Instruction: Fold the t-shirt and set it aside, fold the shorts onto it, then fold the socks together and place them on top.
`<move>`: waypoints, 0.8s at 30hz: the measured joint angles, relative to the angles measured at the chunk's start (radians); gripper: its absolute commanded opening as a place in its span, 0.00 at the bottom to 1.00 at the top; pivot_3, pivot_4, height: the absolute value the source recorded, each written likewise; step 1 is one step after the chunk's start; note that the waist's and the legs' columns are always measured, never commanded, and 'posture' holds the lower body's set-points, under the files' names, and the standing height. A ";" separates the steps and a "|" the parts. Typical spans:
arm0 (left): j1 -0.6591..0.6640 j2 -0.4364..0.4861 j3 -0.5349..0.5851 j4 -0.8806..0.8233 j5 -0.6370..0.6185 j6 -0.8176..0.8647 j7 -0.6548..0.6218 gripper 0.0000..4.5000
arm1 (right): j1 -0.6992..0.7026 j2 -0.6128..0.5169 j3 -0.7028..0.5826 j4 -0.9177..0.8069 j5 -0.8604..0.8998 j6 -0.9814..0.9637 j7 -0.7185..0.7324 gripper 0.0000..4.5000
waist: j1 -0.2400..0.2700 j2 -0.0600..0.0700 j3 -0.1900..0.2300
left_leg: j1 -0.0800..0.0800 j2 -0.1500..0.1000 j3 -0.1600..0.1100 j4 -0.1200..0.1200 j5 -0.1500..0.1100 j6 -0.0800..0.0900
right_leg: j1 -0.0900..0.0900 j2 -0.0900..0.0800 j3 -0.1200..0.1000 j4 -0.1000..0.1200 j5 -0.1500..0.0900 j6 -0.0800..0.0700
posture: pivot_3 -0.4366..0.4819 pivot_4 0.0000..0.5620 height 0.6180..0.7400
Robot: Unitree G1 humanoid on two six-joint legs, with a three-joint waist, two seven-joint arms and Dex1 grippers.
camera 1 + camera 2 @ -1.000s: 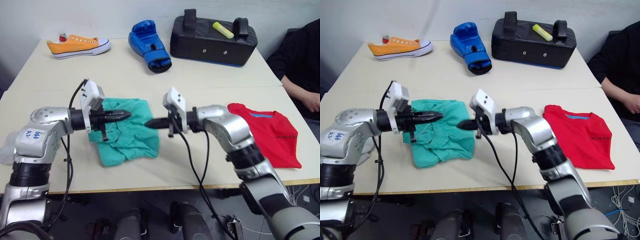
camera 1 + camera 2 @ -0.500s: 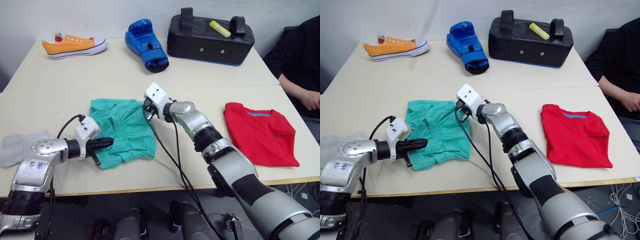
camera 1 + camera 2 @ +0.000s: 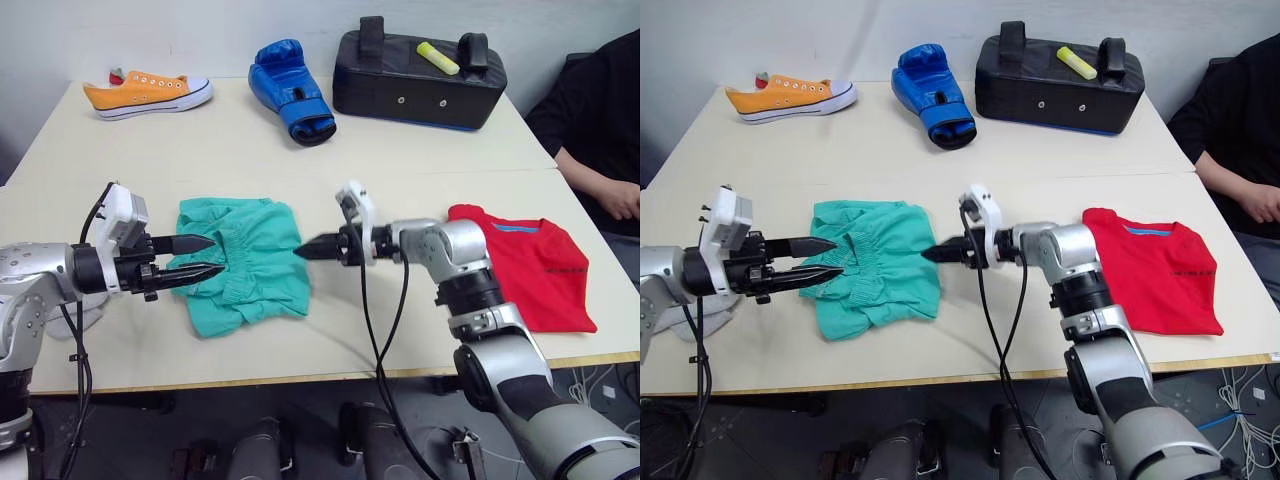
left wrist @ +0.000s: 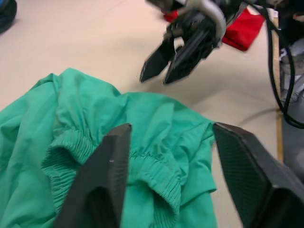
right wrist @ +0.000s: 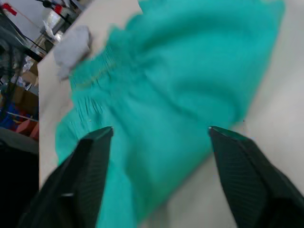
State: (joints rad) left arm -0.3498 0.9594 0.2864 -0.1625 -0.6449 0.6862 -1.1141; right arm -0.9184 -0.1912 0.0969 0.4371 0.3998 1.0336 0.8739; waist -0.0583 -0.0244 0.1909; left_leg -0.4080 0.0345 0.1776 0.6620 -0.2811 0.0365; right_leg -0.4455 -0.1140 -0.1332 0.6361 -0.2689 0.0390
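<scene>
Left eye view: the crumpled teal shorts lie centre frame between the released left gripper and right gripper; the flat red t-shirt lies at right. Left wrist view: the left gripper's fingers are spread above the gathered elastic waistband. Right wrist view: the fuzzy grey socks sit upper left, beyond the shorts.
</scene>
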 measured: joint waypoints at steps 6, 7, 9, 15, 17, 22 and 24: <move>-0.020 0.002 0.002 0.000 -0.023 0.036 -0.002 1.00 | 0.005 0.088 -0.007 0.023 0.000 -0.020 -0.044 1.00 | 0.000 0.000 0.000 | 0.001 0.000 0.000 -0.001 0.001 0.000 | 0.000 0.001 0.000 0.001 -0.001 -0.001 | 0.48 0.27 1.00; -0.012 0.006 0.003 0.000 -0.027 0.044 -0.005 1.00 | 0.006 0.111 -0.021 0.036 0.006 -0.023 -0.052 1.00 | -0.002 0.000 0.000 | 0.001 0.001 0.001 -0.001 0.001 0.000 | 0.000 0.002 0.000 0.001 -0.001 -0.001 | 0.48 0.27 1.00; 0.008 0.011 0.004 0.000 -0.028 0.048 -0.014 1.00 | 0.006 0.162 -0.043 0.064 0.018 -0.027 -0.072 1.00 | -0.004 0.000 0.000 | 0.001 0.001 0.001 -0.001 0.001 0.000 | 0.000 0.002 0.000 0.001 -0.001 -0.001 | 0.48 0.27 1.00; -0.006 0.012 0.005 0.000 -0.028 0.045 0.000 1.00 | -0.044 0.287 -0.088 0.193 0.018 -0.084 -0.161 0.87 | -0.005 0.000 0.000 | 0.002 0.002 0.000 -0.001 0.000 -0.004 | 0.000 0.003 0.000 0.002 -0.002 -0.003 | 0.48 0.27 1.00; -0.016 0.012 0.007 -0.001 -0.027 0.044 0.006 1.00 | -0.052 0.305 -0.105 0.228 0.014 -0.114 -0.193 0.72 | -0.004 0.000 0.000 | 0.002 0.002 0.000 -0.002 0.000 -0.004 | 0.000 0.003 0.000 0.001 -0.002 -0.003 | 0.48 0.27 1.00; -0.016 0.012 0.008 -0.006 -0.028 0.045 0.011 1.00 | -0.048 0.299 -0.113 0.231 0.020 -0.101 -0.202 0.33 | -0.004 0.000 0.000 | 0.002 0.002 0.000 -0.004 0.001 -0.003 | 0.000 0.003 0.000 0.001 -0.002 -0.003 | 0.48 0.27 1.00; -0.019 0.012 0.007 -0.014 -0.031 0.050 0.010 1.00 | -0.047 0.292 -0.113 0.208 0.030 -0.086 -0.198 0.18 | -0.004 0.000 0.000 | 0.002 0.002 0.000 -0.004 0.001 -0.003 | 0.000 0.003 0.000 0.001 -0.002 -0.003 | 0.48 0.27 1.00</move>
State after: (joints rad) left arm -0.3687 0.9711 0.2934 -0.1767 -0.6761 0.7358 -1.1039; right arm -0.9650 0.1009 -0.0166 0.6455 0.4301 0.9472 0.6760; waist -0.0624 -0.0244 0.1908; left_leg -0.4062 0.0365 0.1780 0.6578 -0.2800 0.0331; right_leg -0.4457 -0.1114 -0.1328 0.6375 -0.2705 0.0363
